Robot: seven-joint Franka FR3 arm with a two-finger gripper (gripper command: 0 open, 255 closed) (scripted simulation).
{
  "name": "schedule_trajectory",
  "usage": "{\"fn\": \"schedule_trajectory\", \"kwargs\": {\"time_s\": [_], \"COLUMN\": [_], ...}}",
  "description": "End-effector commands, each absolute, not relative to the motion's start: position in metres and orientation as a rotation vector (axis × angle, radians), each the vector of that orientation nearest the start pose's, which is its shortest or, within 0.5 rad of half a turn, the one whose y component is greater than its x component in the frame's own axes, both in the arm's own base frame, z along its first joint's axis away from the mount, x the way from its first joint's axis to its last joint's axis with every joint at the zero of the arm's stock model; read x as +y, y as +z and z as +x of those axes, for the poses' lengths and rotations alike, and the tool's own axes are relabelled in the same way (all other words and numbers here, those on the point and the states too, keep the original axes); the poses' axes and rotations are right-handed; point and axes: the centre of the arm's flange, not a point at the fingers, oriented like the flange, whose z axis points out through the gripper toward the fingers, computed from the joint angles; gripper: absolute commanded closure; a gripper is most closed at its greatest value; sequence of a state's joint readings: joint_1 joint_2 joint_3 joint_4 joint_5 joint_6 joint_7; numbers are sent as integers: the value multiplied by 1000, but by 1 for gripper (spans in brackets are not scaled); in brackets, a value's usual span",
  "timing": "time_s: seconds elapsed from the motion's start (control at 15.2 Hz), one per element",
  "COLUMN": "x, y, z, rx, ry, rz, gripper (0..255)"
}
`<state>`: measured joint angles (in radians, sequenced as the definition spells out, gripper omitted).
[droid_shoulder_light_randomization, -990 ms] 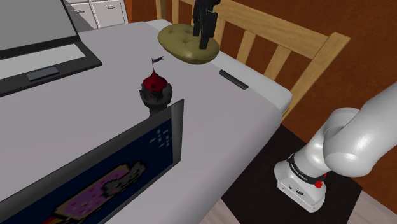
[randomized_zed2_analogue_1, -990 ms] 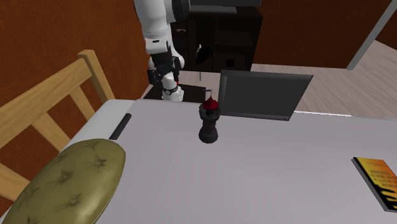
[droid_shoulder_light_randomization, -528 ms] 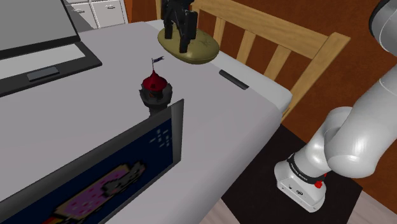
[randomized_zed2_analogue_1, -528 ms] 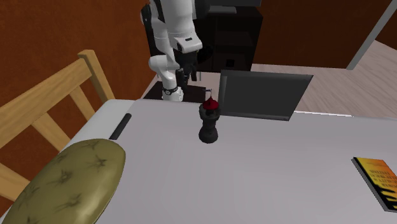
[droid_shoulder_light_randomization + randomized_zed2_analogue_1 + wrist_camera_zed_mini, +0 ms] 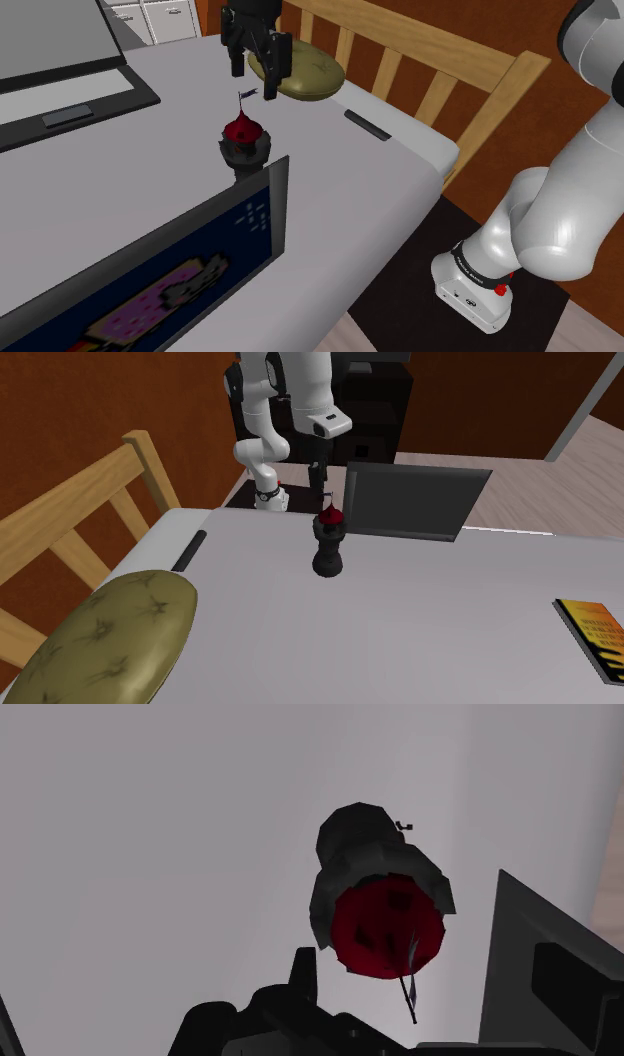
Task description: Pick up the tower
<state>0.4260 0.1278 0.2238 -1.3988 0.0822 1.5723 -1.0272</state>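
Note:
The tower (image 5: 243, 140) is a small dark grey turret with a red domed roof and a thin flag on top. It stands upright on the grey table (image 5: 350, 200), close to the upper edge of a standing screen. In the second exterior view the tower (image 5: 329, 544) stands just in front of that screen. My black gripper (image 5: 255, 76) hangs above the tower and slightly beyond it, open, with nothing between its fingers. From the other side the gripper (image 5: 318, 480) ends a short way above the flag. The wrist view looks straight down on the tower's red roof (image 5: 386, 924).
An olive, potato-shaped object (image 5: 305, 70) lies on the table behind the gripper, before a wooden chair (image 5: 440, 75). The standing screen (image 5: 170, 270) shows a cat picture. An open laptop (image 5: 60, 85), a small black bar (image 5: 368, 125) and a book (image 5: 595, 637) also lie on the table.
The arm has swung the gripper toward the shoulder view's left, from over the olive object to above the tower. The fingers stayed open. The tower has not moved.

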Motion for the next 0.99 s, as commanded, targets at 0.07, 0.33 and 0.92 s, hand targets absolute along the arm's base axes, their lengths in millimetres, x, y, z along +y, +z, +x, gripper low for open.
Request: {"fn": "schedule_trajectory", "kwargs": {"time_s": [0.07,0.33,0.92], "x": [358,358,358], "y": [619,611,611], "z": [475,475,475], "rx": [2410,2410,2410], "ry": [112,113,112], "rz": [2164,2164,2164], "gripper": [0,255,255]}}
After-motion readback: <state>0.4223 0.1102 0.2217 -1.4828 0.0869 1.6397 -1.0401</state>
